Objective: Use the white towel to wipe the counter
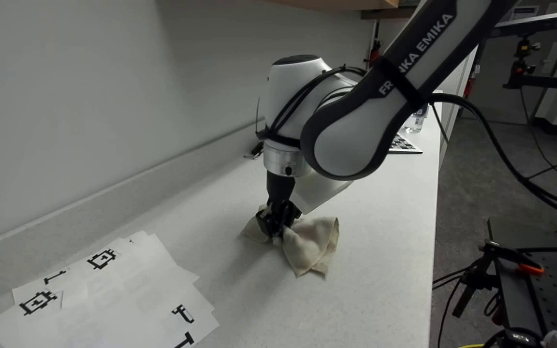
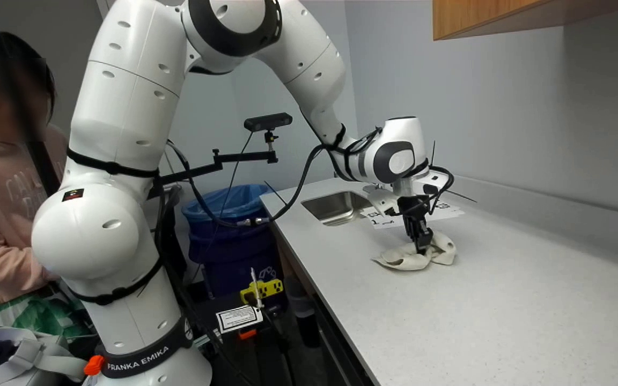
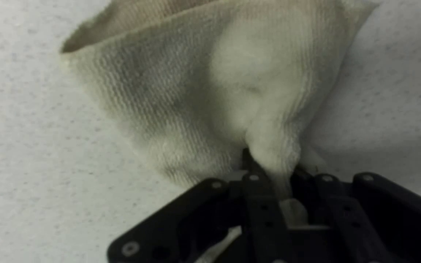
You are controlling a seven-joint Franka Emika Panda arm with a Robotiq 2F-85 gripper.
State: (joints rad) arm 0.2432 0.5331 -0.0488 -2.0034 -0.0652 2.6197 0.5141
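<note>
Lying on the counter (image 1: 370, 280), the towel (image 3: 210, 95) is pinched within the tool (image 3: 274, 166).

The towel (image 3: 203, 87) is cream and ribbed, the gripper (image 3: 275, 171) black, the counter (image 3: 46, 157) white with grey flecks.

Towel (image 3: 203, 87) cut off at wrist view's top; person's face (image 2: 6, 102) blurred.
</note>
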